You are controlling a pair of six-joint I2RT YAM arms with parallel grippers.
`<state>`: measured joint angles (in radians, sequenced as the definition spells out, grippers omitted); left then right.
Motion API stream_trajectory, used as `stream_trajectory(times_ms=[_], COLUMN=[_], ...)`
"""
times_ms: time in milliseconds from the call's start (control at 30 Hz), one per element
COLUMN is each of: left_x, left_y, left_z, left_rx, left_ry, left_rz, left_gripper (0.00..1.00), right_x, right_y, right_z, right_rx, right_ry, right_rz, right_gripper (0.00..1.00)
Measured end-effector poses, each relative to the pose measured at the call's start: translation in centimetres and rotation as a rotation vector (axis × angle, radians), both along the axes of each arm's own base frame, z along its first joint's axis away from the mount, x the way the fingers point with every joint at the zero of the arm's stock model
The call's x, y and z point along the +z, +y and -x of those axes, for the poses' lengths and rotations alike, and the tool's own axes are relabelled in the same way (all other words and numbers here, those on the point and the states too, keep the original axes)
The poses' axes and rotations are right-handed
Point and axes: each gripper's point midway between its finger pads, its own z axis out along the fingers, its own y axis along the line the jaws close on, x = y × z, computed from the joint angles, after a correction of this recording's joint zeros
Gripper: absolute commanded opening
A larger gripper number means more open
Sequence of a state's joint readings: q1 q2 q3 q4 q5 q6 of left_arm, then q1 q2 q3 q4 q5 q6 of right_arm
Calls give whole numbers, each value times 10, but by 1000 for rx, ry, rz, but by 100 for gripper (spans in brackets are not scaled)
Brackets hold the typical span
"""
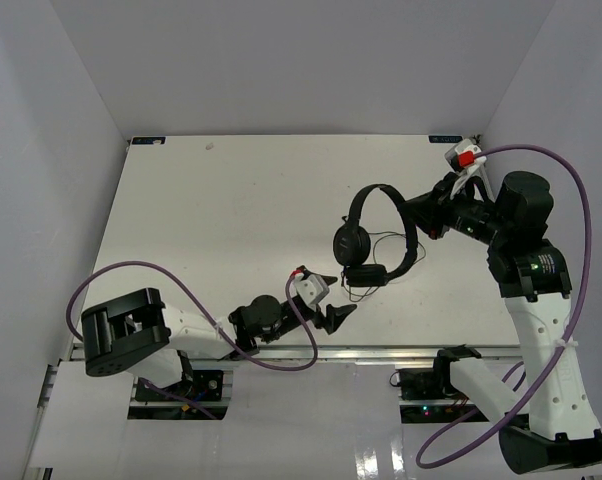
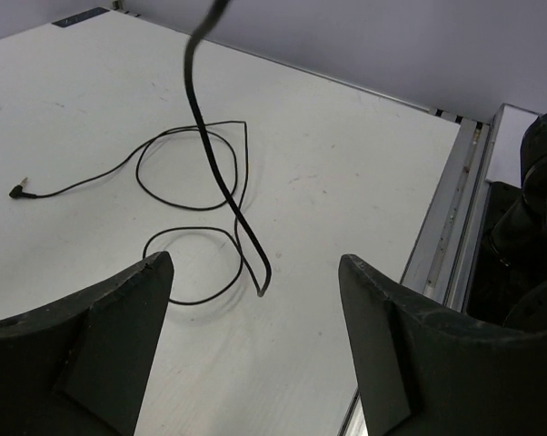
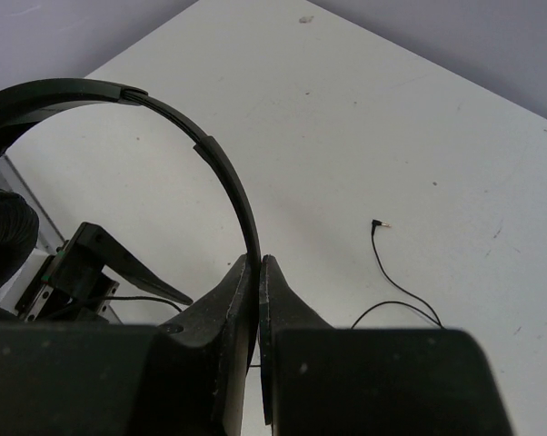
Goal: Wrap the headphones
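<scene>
The black headphones [image 1: 376, 232] hang above the white table [image 1: 211, 220], earcups down, with my right gripper [image 1: 419, 216] shut on the thin headband [image 3: 210, 150]; in the right wrist view the right gripper [image 3: 259, 262] pinches the band between its tips. The thin cord [image 2: 221, 177] drops from above and lies in loose loops on the table, ending in the plug [image 2: 17, 192]. My left gripper [image 1: 338, 314] stands open just left of the lower earcup [image 1: 365, 274]. In the left wrist view the left gripper [image 2: 255, 263] holds nothing, and the cord's low bend lies just beyond its tips.
A metal rail [image 2: 446, 227] runs along the table's near edge, on the near side of the left gripper. Purple arm cables [image 1: 571, 220] loop beside both arms. A white part with a red mark [image 1: 468, 157] sits at the back right corner. White walls enclose the table.
</scene>
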<state>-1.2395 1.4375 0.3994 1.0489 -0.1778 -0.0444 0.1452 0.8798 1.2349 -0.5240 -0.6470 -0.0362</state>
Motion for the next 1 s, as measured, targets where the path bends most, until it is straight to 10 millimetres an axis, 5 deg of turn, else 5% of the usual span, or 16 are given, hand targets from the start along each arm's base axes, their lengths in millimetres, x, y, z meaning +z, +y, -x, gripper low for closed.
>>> stream_trajectory(times_ms=[500, 633, 800, 1000], left_x=[-19, -8, 15, 15], left_y=[-24, -35, -45, -43], left_z=[0, -5, -5, -1], left_rx=[-46, -42, -60, -71], left_ry=[-24, -39, -64, -54], left_rz=[5, 44, 116, 130], left_gripper=[65, 59, 40, 26], right_x=[36, 38, 39, 41], right_y=[11, 13, 12, 9], right_z=[21, 24, 26, 23], right_rx=[92, 107, 111, 102], right_ry=[-5, 4, 17, 30], right_rz=[-57, -71, -82, -94], right_gripper=[8, 8, 8, 8])
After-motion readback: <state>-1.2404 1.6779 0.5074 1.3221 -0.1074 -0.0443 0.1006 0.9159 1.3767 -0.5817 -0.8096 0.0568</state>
